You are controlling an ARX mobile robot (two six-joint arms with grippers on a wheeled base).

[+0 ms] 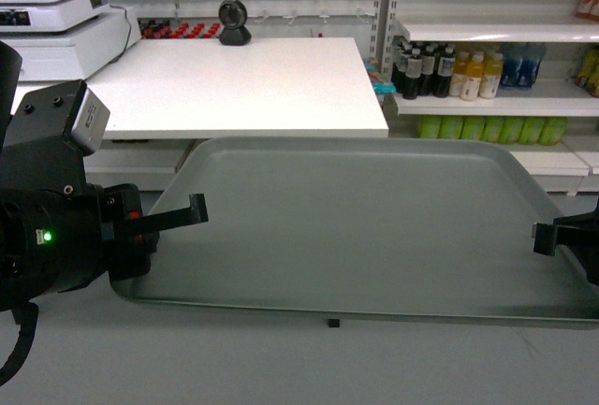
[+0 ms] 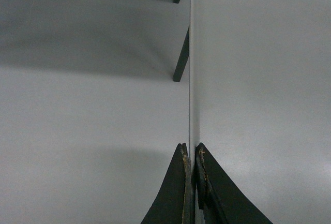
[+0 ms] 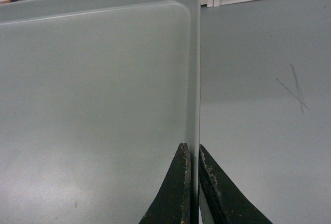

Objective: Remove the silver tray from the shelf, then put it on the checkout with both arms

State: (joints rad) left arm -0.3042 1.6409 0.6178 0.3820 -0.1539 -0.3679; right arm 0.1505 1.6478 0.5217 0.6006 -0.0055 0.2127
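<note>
White desk (image 1: 243, 87) before stocked store shelves (image 1: 487, 104), grey floor (image 1: 281, 368) below. The matte grey-green silver tray (image 1: 365, 227), plain with rounded corners, is held level, left end effector (image 2: 190, 154) and right end effector (image 3: 192, 154) each clamped on an opposite rim.

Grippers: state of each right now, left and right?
Left tool: closed on the left rim of the silver tray.
Right tool: closed on the tray's right rim.
</note>
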